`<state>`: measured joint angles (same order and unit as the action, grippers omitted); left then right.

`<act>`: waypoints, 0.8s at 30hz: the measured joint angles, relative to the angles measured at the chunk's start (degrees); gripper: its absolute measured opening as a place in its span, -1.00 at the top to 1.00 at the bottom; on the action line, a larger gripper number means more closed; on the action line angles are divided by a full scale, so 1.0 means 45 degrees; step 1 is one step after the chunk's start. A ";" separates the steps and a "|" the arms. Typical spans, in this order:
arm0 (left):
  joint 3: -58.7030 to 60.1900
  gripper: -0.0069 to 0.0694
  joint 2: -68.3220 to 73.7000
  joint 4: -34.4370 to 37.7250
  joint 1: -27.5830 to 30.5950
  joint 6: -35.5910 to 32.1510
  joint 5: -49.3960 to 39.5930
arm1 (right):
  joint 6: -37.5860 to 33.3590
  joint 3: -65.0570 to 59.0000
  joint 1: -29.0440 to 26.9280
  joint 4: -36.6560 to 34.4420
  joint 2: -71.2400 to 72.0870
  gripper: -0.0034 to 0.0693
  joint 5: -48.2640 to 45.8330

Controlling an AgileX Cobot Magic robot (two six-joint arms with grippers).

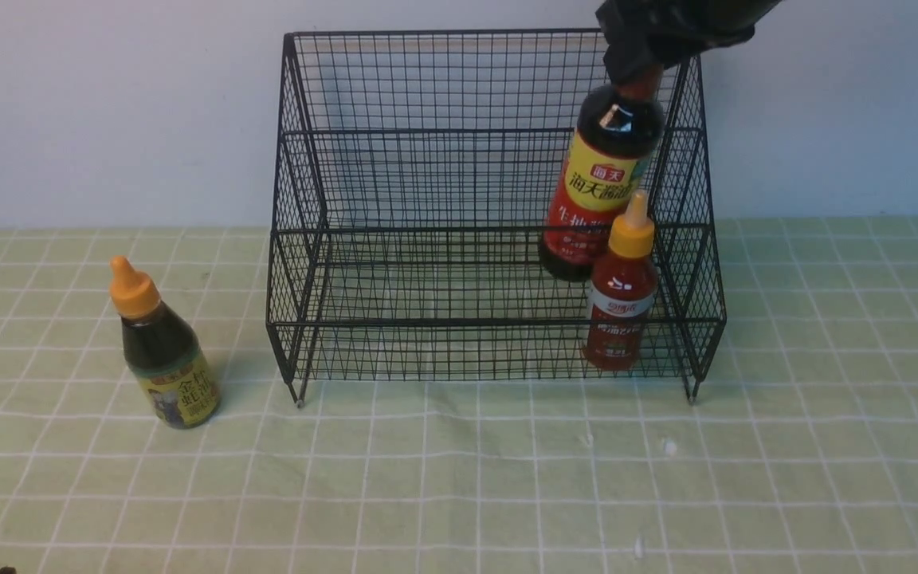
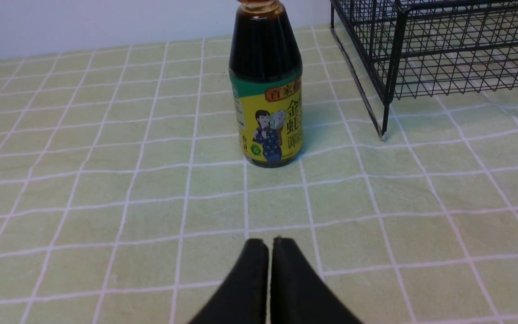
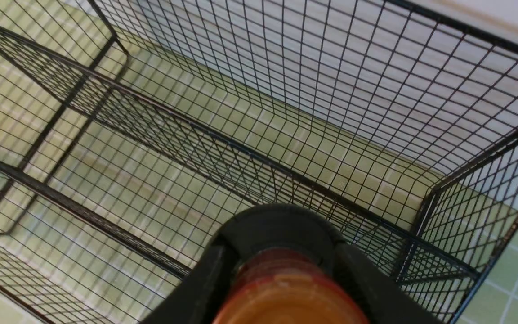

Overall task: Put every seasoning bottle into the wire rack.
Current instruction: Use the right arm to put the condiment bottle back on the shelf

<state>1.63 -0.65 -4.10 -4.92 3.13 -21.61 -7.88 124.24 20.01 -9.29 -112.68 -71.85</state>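
Grasping the soy bottle (image 1: 606, 183) near the rack's (image 1: 443, 33) right wall, right fingers (image 3: 200, 292) hover; left fingers (image 2: 250, 279) clenched.

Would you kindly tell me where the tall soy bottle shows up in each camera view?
Front: soy bottle upper right, in the wire rack, held by the right gripper.
Left wrist: not in it.
Right wrist: its cap and dark shoulder, bottom centre.
Shared landmark: the wire rack.
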 joint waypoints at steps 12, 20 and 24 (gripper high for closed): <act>0.0000 0.83 0.0000 0.0000 0.0000 0.0000 0.0000 | 0.0327 0.0025 0.0875 0.1269 -0.0870 0.15 0.0589; 0.0000 0.83 0.0000 0.0000 0.0000 0.0000 0.0000 | 0.0746 0.0143 0.0889 0.1368 -0.0655 -0.35 0.1088; 0.0000 0.83 0.0000 0.0000 0.0000 0.0000 0.0000 | 0.1105 0.0143 0.0889 0.1852 0.0054 -0.45 0.0742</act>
<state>1.63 -0.65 -4.10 -4.92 3.13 -21.61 -2.90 124.89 24.01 -0.96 -112.44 -68.52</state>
